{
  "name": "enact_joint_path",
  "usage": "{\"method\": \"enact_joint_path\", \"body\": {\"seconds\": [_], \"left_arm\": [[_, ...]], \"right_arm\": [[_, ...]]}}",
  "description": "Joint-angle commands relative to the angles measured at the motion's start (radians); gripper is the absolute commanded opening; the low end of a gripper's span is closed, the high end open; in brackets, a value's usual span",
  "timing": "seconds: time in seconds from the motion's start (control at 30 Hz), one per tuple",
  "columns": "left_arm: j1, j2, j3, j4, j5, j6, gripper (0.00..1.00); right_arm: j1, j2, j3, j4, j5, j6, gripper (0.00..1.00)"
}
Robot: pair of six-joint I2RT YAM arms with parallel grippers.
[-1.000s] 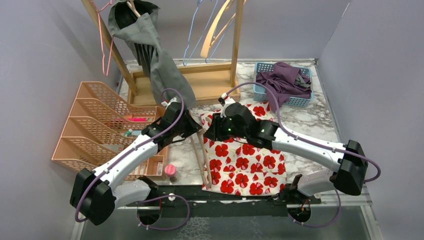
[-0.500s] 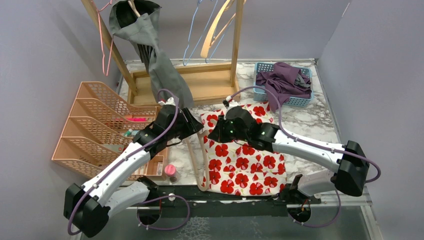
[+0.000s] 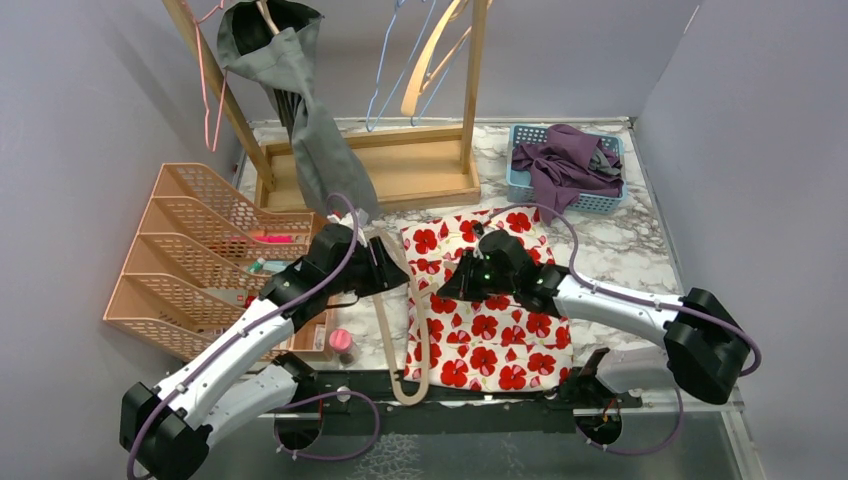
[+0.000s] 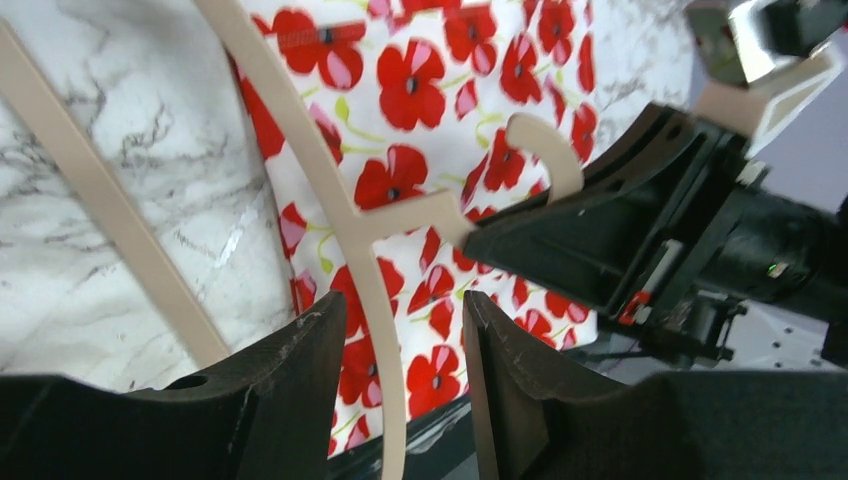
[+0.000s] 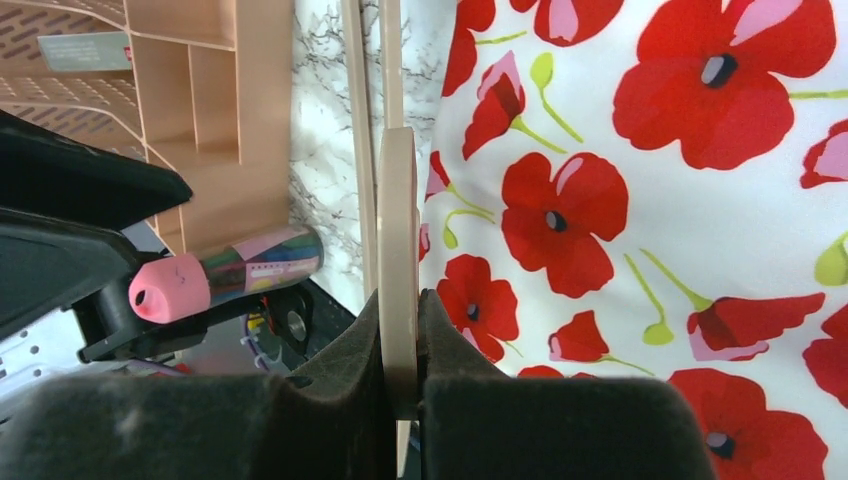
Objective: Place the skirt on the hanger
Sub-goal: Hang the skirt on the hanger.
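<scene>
Marble table (image 3: 640,245), poppy-print skirt (image 3: 490,345) — curved hanger (image 4: 348,222)

Soft, even light from above fills the top view. Shadows on the marble table (image 3: 640,240) are faint, with one small glint. Both wrist views are sharp on the skirt (image 5: 650,200) mid-frame, while the dark fingers (image 4: 290,400) along the bottom edge blur.
</scene>
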Motion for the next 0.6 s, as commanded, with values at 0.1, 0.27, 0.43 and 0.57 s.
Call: {"method": "enact_joint_path", "body": {"seconds": [0.1,0.27,0.43,0.57], "left_arm": [[-0.081,0.034,-0.06,-0.124,0.017,0.018,0.49],[-0.124,0.071,-0.07,-0.165,0.066,0.027,0.49],[-0.199,0.117,-0.083,-0.183,0.049,-0.017,0.49],[-0.27,0.17,-0.097,-0.176,0.03,-0.068,0.49]], "right_arm": [[-0.043,-0.014,-0.17,0.307,-0.122,-0.001,0.01],[-0.056,-0.005,-0.241,0.432,-0.154,-0.029,0.01],[-0.076,0.014,-0.275,0.473,-0.166,-0.034,0.01],[-0.094,0.025,-0.296,0.503,-0.182,-0.032,0.01]]}}
